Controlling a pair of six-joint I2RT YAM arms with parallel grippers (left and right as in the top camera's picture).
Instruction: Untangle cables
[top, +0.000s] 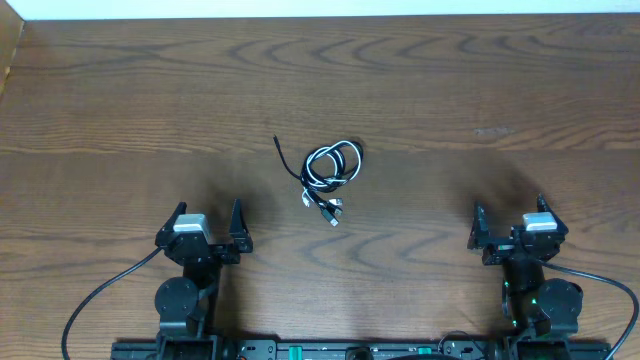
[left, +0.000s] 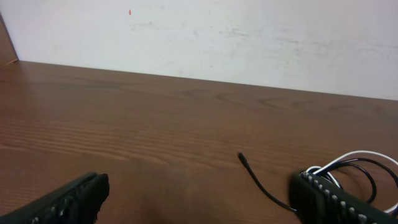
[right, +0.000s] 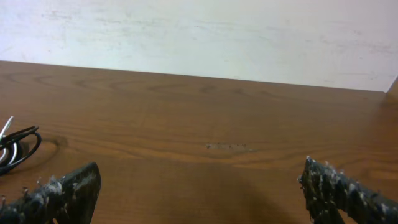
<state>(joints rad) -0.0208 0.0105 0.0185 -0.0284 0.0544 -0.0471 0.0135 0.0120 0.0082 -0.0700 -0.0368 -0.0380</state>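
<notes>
My two grippers are raised above the table at the near edge of the brown wood-grain table (top: 120, 100), and neither has anything between its fingers. My left gripper (top: 209, 210) has its jaws spread wide, and so does my right gripper (top: 509, 207). The right wrist view shows only bare wood between the dark fingers; the left one also shows the black cord's tail there.

The task's things lie in one small knot near the middle of the table. A thin black cord (top: 287, 158) and a thin white cord (top: 318, 172) are coiled together in overlapping loops, with their small plug ends (top: 333, 210) bunched on the side nearest me. The knot touches neither gripper. A loose tail of the black cord strays out of the loops toward the far left.

The knot lies ahead of both grippers and between them, to the right of the left one and to the left of the right one, and the left one is nearer. In the left wrist view the black cord (left: 258, 182) runs in close by the finger (left: 329, 198) on that side, with the white cord (left: 351, 158) looping beyond. The right wrist view catches only an edge of the loops (right: 17, 146) far to its left. The bundle's long axis runs roughly away from me, loops far and plugs near. I judge the left arm should take the tail while the right comes across for the plugs.
</notes>
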